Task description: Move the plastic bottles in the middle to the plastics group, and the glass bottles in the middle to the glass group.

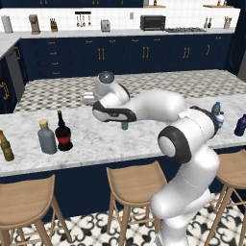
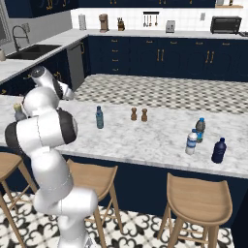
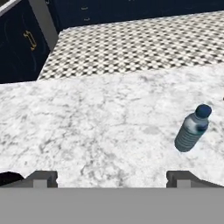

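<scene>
the slim teal-blue bottle stands upright alone in the middle of the marble counter, well apart from the other bottles; in the hand view it sits to the right, beyond the right fingertip, untouched. the black bottle with round belly and red label stands at the left end, just beside the grey tan-capped bottle, with the olive-brown bottle further left near the counter edge. the clear bottle with blue cap and white label stands at the right end, close to the dark teal blue-capped bottle and near the navy bottle. the gripper hangs above bare marble with its fingers spread wide and nothing between them. in the left base view the forearm covers most of the teal-blue bottle, so only its base shows there. two small brown shakers stand side by side behind the middle of the counter. wooden stools line the near side
</scene>
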Controlling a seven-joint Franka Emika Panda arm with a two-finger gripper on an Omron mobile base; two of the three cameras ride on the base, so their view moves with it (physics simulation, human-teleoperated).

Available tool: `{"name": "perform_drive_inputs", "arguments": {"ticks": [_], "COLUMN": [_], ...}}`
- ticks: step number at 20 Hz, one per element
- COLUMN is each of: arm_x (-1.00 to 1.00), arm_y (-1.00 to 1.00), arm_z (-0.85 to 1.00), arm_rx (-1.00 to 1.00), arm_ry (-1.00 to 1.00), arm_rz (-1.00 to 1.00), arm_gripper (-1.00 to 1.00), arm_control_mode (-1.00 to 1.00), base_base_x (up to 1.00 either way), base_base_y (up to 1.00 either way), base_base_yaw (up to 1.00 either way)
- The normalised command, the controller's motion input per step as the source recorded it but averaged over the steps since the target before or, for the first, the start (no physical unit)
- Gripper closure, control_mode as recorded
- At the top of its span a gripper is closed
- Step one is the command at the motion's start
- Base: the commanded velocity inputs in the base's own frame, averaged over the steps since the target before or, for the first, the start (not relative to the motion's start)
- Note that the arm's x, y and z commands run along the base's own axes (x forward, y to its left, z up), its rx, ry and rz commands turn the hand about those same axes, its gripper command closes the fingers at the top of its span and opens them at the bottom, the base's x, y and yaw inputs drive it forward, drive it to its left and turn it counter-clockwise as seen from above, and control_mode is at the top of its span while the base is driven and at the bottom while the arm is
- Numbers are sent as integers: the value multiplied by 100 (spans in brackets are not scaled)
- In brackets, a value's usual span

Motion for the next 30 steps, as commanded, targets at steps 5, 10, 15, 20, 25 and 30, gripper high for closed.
{"name": "perform_drive_inputs", "arguments": {"ticks": [5, 10, 15, 20, 25, 30], "arm_x": [-29, -20, -5, 1, 27, 46], "arm_y": [-94, -86, -69, -29, -3, 0], "arm_z": [4, 3, 3, 12, -3, -25], "arm_rx": [0, 0, 0, 5, 4, 0], "arm_ry": [0, 0, 1, 19, 19, 0], "arm_rz": [-14, -13, -11, 2, 27, 36], "arm_gripper": [-100, -100, -100, -100, -100, -100], "arm_control_mode": [-100, -100, -100, -100, -100, -100], "base_base_x": [0, 0, 0, 0, 0, 0], "base_base_y": [0, 0, 0, 0, 0, 0], "base_base_yaw": [0, 0, 0, 0, 0, 0]}}
